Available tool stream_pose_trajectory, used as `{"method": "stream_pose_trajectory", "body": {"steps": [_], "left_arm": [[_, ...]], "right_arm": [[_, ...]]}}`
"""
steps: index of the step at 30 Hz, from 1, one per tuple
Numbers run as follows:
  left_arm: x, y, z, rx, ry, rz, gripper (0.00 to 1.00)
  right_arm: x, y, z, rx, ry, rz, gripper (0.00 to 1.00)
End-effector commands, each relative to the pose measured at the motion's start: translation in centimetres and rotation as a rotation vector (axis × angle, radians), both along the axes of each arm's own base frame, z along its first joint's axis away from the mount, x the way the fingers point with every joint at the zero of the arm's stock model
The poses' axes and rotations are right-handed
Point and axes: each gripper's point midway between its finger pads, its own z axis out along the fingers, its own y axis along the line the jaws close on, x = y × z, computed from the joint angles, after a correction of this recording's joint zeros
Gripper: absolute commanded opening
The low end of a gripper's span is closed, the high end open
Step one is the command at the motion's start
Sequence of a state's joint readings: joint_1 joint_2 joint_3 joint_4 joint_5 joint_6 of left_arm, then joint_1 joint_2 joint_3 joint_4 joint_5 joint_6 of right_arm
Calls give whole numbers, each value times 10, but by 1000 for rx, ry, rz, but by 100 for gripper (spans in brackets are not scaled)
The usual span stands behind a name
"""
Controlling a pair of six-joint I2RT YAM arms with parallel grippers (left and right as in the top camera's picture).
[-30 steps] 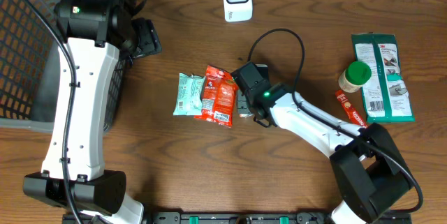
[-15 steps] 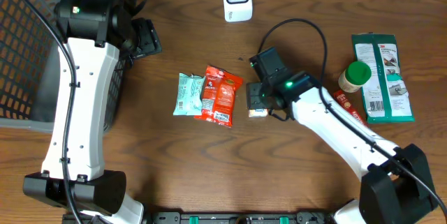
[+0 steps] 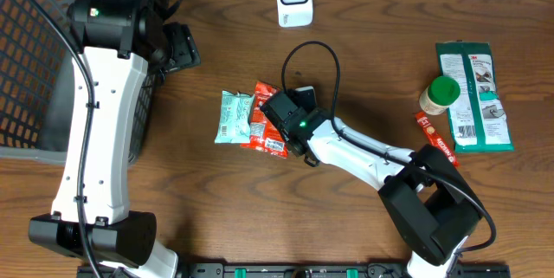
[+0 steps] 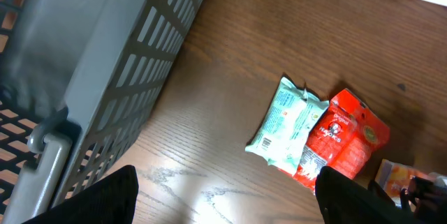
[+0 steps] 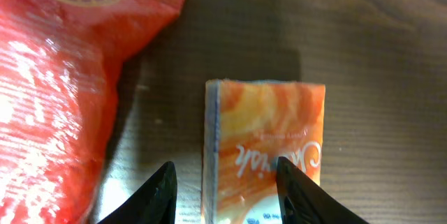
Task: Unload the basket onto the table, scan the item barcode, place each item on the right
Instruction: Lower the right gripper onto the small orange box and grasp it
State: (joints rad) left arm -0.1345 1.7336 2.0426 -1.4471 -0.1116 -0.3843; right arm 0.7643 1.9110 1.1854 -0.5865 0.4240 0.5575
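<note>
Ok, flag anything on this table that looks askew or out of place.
Nothing spilled or damaged. The red snack bag lies tilted, its edge overlapping the teal packet. In the right wrist view the right gripper sits off-centre over the orange box, one finger above its face.

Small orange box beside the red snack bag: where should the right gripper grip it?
Across its two long edges, from straight above. The orange box lies flat on the table, its narrow width suiting a pinch by the right gripper; the red snack bag lies close beside it, leaving one finger a thin gap.
</note>
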Motion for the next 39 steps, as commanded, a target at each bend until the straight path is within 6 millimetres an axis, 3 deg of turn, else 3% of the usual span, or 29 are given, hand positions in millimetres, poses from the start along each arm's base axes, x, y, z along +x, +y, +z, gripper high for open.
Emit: {"method": "stream_pose_trajectory", "body": {"steps": [1, 5, 16, 18, 20, 21, 22, 24, 28, 30, 34, 37, 39], "left_arm": [[-1, 3, 3, 19, -5, -7, 82], [-1, 3, 3, 19, -5, -7, 82], [-1, 3, 3, 19, -5, -7, 82], [-1, 3, 3, 19, -5, -7, 82], [-1, 3, 3, 19, -5, -7, 82], [-1, 3, 3, 19, -5, -7, 82], [-1, 3, 3, 19, -5, -7, 82], [-1, 3, 3, 19, -5, -7, 82], [-1, 3, 3, 19, -5, -7, 82], [-1, 3, 3, 19, -5, -7, 82], [-1, 3, 3, 19, -5, -7, 82], [-1, 3, 3, 19, -5, -7, 82], [-1, 3, 3, 19, -5, -7, 82]], "right_arm": [[11, 3, 11, -36, -61, 15, 41], [11, 4, 11, -38, -61, 22, 30], [1, -6, -18, -76, -20, 23, 27], [-4, -5, -24, -68, 12, 31, 33], [-11, 1, -29, -33, 59, 46, 31], [-13, -1, -29, -44, 67, 53, 27], [-11, -5, -28, -67, 57, 55, 14], [-6, -12, -22, -94, 31, 40, 4], [3, -16, 2, -60, -18, 17, 1], [9, -16, 23, -26, -59, 15, 1], [12, -4, 83, 149, -110, 92, 1], [10, 5, 127, 384, -97, 153, 1], [12, 3, 145, 471, -87, 157, 1]]}}
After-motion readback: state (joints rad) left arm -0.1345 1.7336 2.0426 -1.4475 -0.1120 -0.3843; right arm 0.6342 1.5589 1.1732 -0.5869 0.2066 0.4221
